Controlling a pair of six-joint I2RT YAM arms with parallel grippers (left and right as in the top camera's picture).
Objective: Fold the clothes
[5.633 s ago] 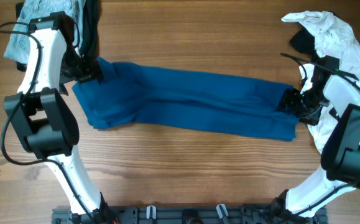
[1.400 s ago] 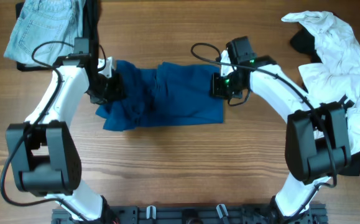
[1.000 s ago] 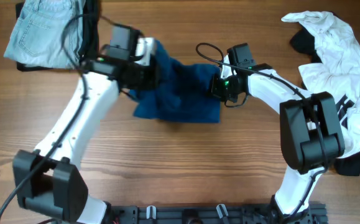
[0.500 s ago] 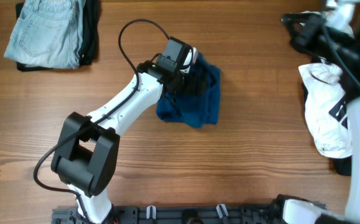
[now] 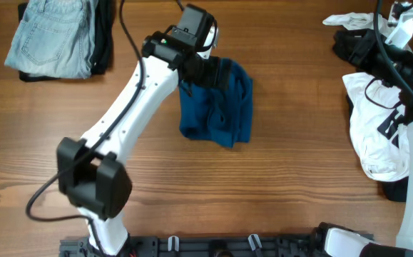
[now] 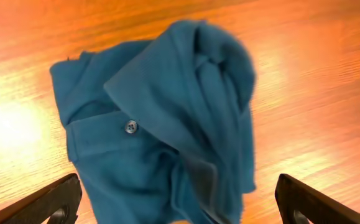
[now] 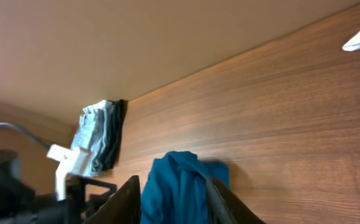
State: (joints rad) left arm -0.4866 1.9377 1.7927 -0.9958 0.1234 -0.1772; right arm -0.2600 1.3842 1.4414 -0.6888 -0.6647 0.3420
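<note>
The dark-blue shirt (image 5: pixel 219 107) lies in a compact, rumpled fold at the table's middle; a small button (image 6: pixel 130 127) shows on it. My left gripper (image 5: pixel 210 71) hovers over the shirt's far edge. In the left wrist view it (image 6: pixel 178 186) stands wide open, its fingers on either side of the bundle, holding nothing. My right arm (image 5: pixel 399 28) is up at the far right, above the white top with black print (image 5: pixel 377 135). In its wrist view my right gripper (image 7: pixel 173 190) is open, nothing between its fingers, with the shirt (image 7: pixel 180 186) seen far off through the gap.
Light-blue jeans (image 5: pixel 53 36) lie folded at the far left corner with a black garment (image 5: pixel 103 39) beside them. More black fabric (image 5: pixel 399 191) shows under the white top at the right edge. Bare wood (image 5: pixel 213 193) runs along the front.
My left gripper has risen over the shirt's far edge. The right arm has swung away to the far right and its jaws are parting.
</note>
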